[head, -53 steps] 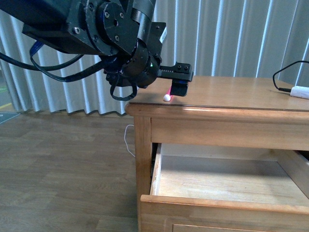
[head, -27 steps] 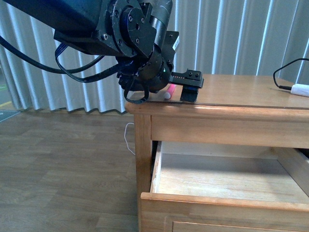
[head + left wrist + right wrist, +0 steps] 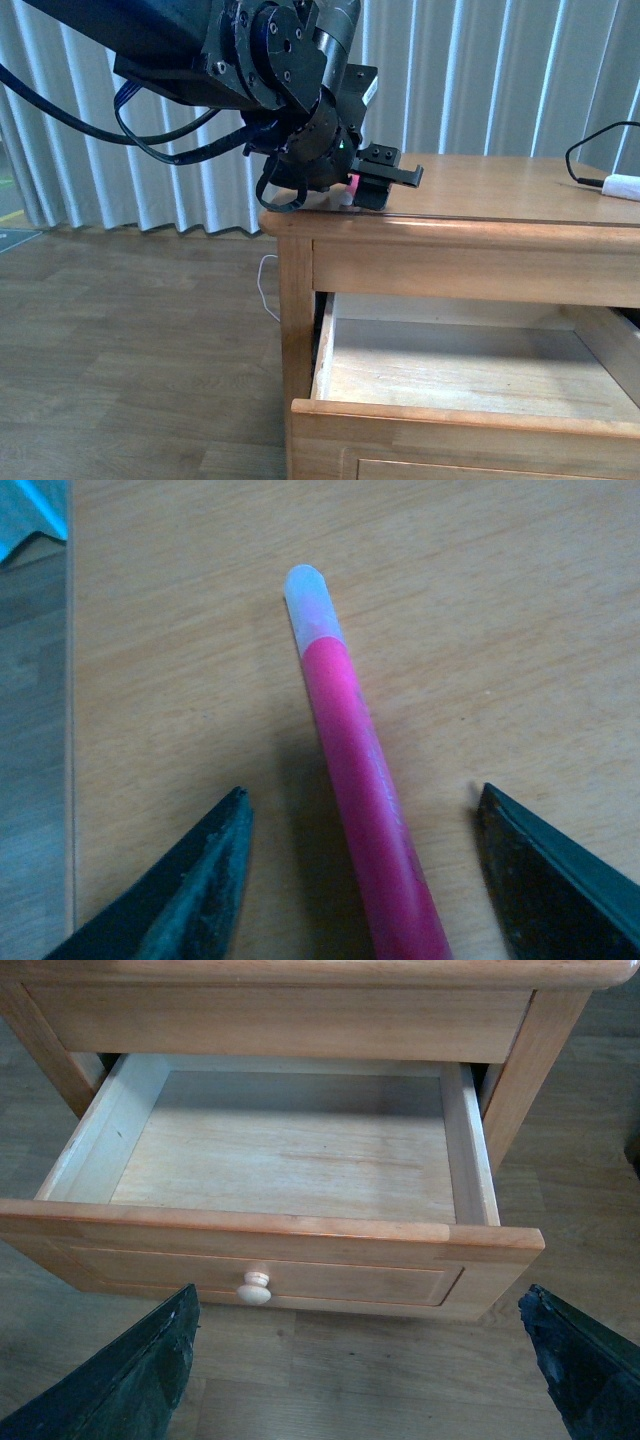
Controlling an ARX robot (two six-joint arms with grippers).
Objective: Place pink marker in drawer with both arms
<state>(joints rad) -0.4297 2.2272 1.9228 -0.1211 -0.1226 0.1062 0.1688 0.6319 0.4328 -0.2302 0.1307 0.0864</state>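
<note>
The pink marker (image 3: 360,780) lies flat on the cabinet top (image 3: 500,195), white end (image 3: 305,590) pointing away from the wrist. My left gripper (image 3: 362,795) is open, low over the top near its front left corner, one finger on each side of the marker, not touching it. In the front view the left gripper (image 3: 378,180) hides all but a pink sliver of the marker (image 3: 352,181). The top drawer (image 3: 470,370) is pulled out and empty. My right gripper (image 3: 360,1295) is open, in front of the drawer (image 3: 290,1160) and its knob (image 3: 255,1287), holding nothing.
A white plug (image 3: 622,188) on a black cable lies at the right end of the cabinet top. A white cable (image 3: 265,290) hangs behind the cabinet's left side. Pale curtains hang behind, and wooden floor lies to the left and in front.
My left gripper has moved right and lower over the cabinet top. It now straddles the marker, whose white end showed clear of the gripper one second ago.
</note>
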